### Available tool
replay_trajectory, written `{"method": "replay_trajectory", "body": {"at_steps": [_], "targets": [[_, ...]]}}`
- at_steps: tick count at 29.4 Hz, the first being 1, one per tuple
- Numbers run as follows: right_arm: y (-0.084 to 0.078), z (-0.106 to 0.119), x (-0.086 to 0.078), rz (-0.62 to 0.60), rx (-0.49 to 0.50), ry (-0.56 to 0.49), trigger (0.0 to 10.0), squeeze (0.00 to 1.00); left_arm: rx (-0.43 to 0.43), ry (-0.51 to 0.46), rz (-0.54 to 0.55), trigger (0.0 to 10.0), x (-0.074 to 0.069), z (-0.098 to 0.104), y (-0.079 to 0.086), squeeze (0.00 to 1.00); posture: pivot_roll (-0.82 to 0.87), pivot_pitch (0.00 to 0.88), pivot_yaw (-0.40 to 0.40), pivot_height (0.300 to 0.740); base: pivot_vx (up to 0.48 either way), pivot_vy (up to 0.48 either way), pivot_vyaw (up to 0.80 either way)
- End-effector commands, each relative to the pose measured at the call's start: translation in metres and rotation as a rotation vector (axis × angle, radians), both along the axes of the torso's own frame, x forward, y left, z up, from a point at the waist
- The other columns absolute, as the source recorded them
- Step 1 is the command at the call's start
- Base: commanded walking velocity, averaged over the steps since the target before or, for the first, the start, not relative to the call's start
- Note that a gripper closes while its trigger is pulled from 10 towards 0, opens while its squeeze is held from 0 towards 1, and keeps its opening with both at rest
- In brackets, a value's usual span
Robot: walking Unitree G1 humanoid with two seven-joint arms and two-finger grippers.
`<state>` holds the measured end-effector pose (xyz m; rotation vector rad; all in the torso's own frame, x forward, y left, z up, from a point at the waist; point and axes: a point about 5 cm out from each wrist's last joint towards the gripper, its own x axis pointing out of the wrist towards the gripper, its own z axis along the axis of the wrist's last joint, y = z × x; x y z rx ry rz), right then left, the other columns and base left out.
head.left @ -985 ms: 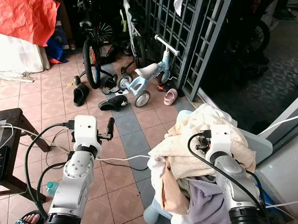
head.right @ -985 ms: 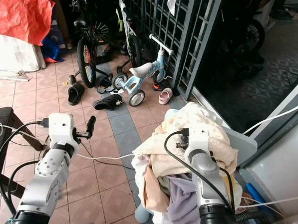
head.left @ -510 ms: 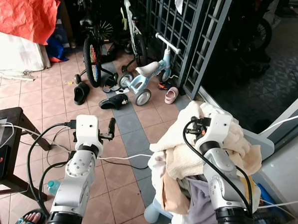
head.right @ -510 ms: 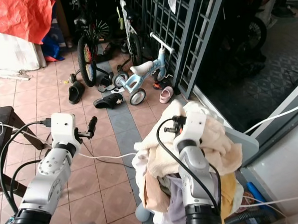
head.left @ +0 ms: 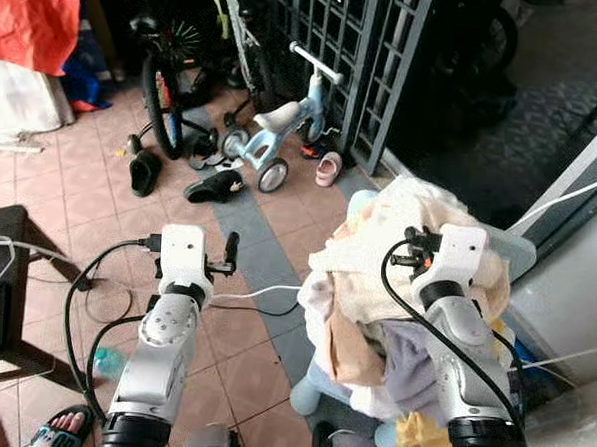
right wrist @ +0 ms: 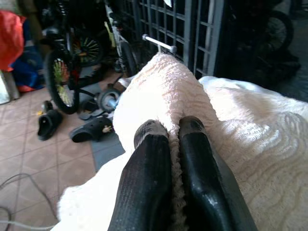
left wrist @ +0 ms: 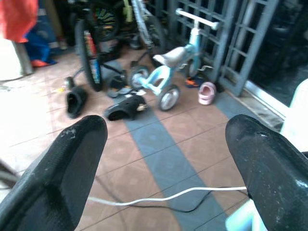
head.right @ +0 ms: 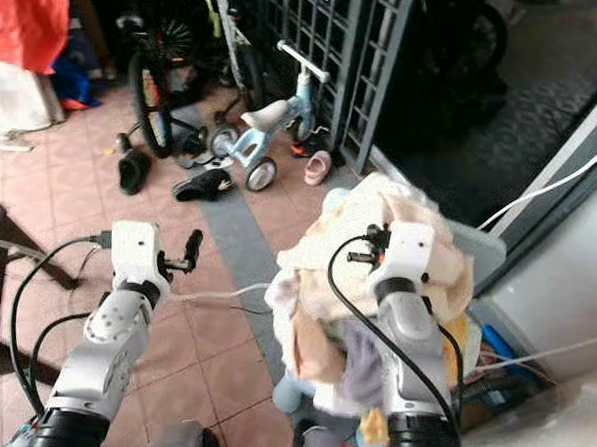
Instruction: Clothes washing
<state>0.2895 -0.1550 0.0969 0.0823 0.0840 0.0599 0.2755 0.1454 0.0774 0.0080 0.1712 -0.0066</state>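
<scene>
- Over on the left, the left gripper [left wrist: 163, 159] is hovering above the tiled floor [head.left: 100, 188], its fingers [left wrist: 57, 168] spread wide apart and empty.
- Beyond it, a white cable [left wrist: 159, 197] is lying across the tiles, with a small blue balance bike [head.left: 272, 147] and black shoes [head.left: 212, 187] standing near a dark metal gate [head.left: 373, 47].
- On the right, the right gripper [right wrist: 168, 159] is pinching a fold of the cream towel [right wrist: 168, 91], fingers [right wrist: 144, 183] closed on the cloth.
- That towel is lying atop the heaped clothes [head.left: 373, 338] on the pale blue child's chair [head.left: 314, 397].
</scene>
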Motion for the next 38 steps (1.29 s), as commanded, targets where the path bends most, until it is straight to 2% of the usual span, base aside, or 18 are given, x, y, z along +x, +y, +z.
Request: {"method": "replay_trajectory", "body": {"at_steps": [1,7,32,38], "targets": [[-0.002,0.003,0.001,-0.003,-0.018,-0.015,10.0,0.00,0.007,0.012,-0.003,10.0,-0.001,-0.003,-0.001,0.00,-0.02,0.000,0.004,0.740,-0.285,0.000,0.00],[-0.003,0.003,0.003,-0.011,-0.025,-0.008,10.0,0.00,0.007,0.011,-0.001,10.0,0.000,-0.003,-0.001,0.00,-0.01,0.000,0.002,0.740,-0.285,0.000,-0.09],[-0.012,0.002,0.005,-0.084,-0.087,-0.011,10.0,0.00,0.011,0.017,-0.010,10.0,0.001,-0.003,-0.001,0.00,-0.02,0.000,0.013,0.740,-0.284,0.000,-0.79],[-0.012,0.002,0.005,-0.085,-0.087,-0.018,10.0,0.00,0.003,0.013,-0.015,10.0,0.001,-0.002,-0.001,0.00,-0.03,0.000,0.014,0.740,0.000,0.000,-0.37]]}}
